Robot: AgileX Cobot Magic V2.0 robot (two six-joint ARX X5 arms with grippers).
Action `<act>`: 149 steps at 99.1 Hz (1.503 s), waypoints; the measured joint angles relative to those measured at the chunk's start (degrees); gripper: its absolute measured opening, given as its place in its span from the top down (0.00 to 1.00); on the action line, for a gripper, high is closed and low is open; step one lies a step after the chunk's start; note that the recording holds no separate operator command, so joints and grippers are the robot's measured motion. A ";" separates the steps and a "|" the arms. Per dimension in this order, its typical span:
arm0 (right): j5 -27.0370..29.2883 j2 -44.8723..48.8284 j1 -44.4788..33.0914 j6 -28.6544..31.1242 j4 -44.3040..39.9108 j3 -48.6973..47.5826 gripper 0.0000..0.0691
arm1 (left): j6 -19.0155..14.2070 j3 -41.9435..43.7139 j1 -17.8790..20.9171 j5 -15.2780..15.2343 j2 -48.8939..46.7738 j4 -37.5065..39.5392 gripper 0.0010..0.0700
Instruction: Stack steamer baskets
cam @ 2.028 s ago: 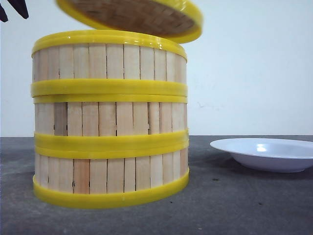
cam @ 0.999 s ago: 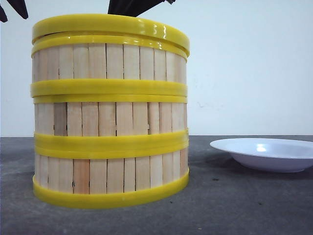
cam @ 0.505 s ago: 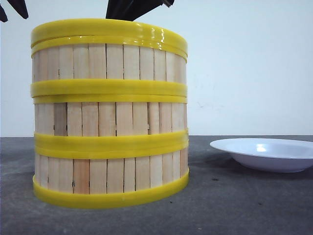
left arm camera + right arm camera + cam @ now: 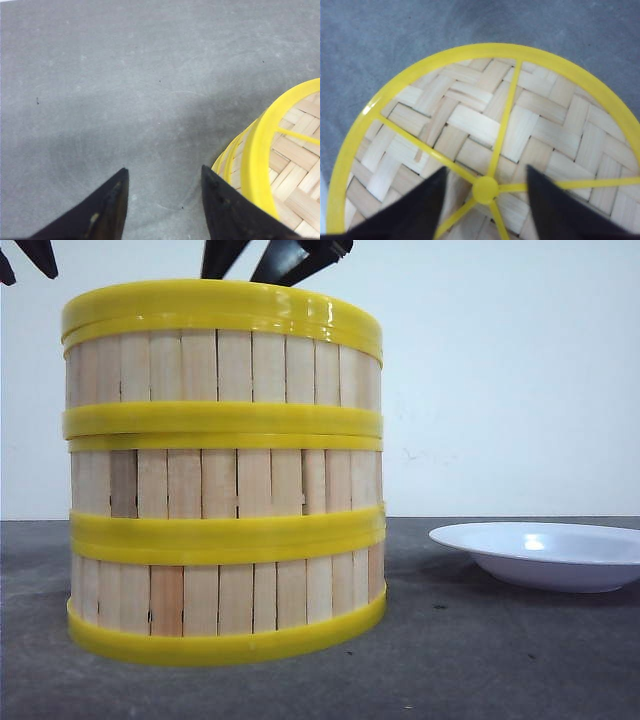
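Yellow-rimmed steamer baskets [image 4: 225, 475] stand stacked on the tabletop [image 4: 480, 660], lid [image 4: 490, 145] on top. Right gripper [image 4: 485, 190] hangs directly above its knob [image 4: 485, 189], jaws wide, empty; left gripper [image 4: 162, 200] open alongside.

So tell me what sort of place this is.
Probably a lab test bench, not a kitchen: a bare grey table, a blank white wall, and only the stacked steamer baskets and a white plate as props.

Steamer baskets [image 4: 225, 480]: matt pale wooden slat walls, glossy yellow plastic rims; lid [image 4: 490, 145] on top: woven pale wood strips, smooth yellow plastic ribs; plate [image 4: 545, 555] beside baskets: glossy white; table [image 4: 125, 90]: matt grey, faintly scuffed.
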 joint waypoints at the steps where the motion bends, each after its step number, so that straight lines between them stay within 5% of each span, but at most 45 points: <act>1: 0.02 0.00 0.00 0.00 0.09 0.00 0.50 | 0.00 0.00 0.00 0.00 0.00 0.00 0.62; 22: 0.09 -1.95 -2.21 0.00 -0.98 0.00 0.46 | 0.00 0.00 0.00 0.00 0.00 0.07 0.62; 47: 3.80 -14.71 -11.69 0.00 -8.79 -1.07 0.46 | -0.04 -0.13 0.00 0.00 -0.26 -1.62 0.62; 90: 4.66 -45.09 -38.10 2.34 -0.68 -41.07 0.46 | -3.15 -18.53 -0.11 0.13 -13.66 5.75 0.62; 107: 4.55 -52.52 -42.99 3.78 -0.61 -52.37 0.46 | -5.03 -25.86 -0.72 0.15 -16.81 7.43 0.62; 141: 4.50 -55.65 -43.60 5.03 1.75 -58.42 0.46 | -5.64 -27.43 -0.79 0.15 -17.25 8.61 0.63; 149: 4.50 -55.67 -43.60 5.18 2.21 -58.42 0.54 | -5.64 -27.43 -0.79 0.15 -17.25 8.61 0.74</act>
